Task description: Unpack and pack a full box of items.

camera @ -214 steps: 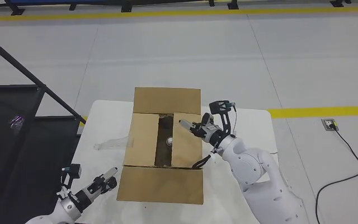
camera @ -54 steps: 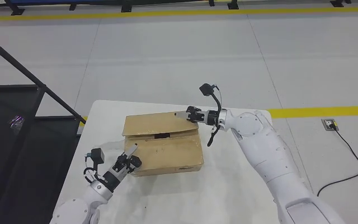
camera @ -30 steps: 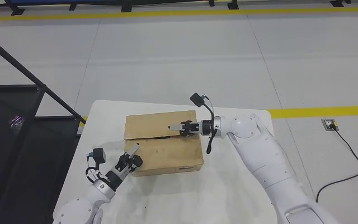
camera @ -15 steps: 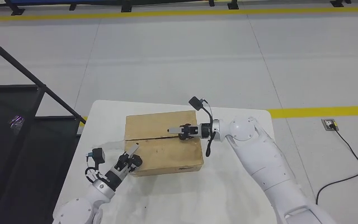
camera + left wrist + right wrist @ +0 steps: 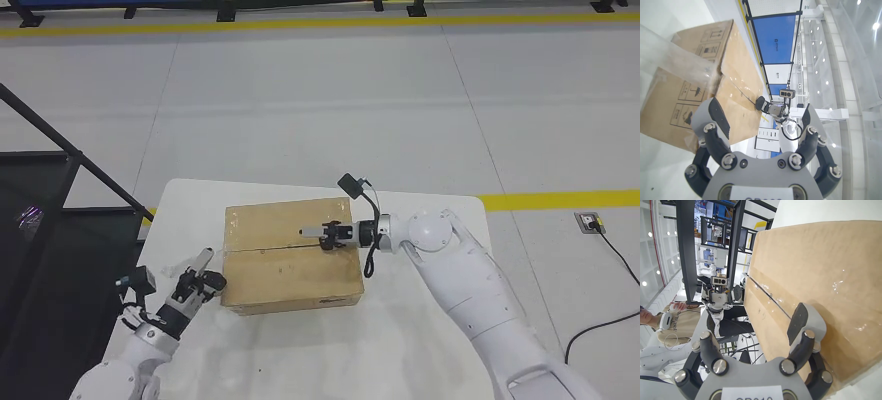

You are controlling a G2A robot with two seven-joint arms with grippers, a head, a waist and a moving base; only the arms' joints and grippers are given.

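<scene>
Cardboard box, brown, rectangular, flaps shut, glossy clear tape along the seam, sits mid white tabletop. Right claw spread wide over the seam. Left claw released, empty, just beside the box's end.

A white table is standing on a grey floor. Yellow lines are crossing the floor. A black cable is running from a floor socket. A black metal frame is standing beside the table.

White table, shut cardboard box ctr (clear plastic alongside)
</scene>
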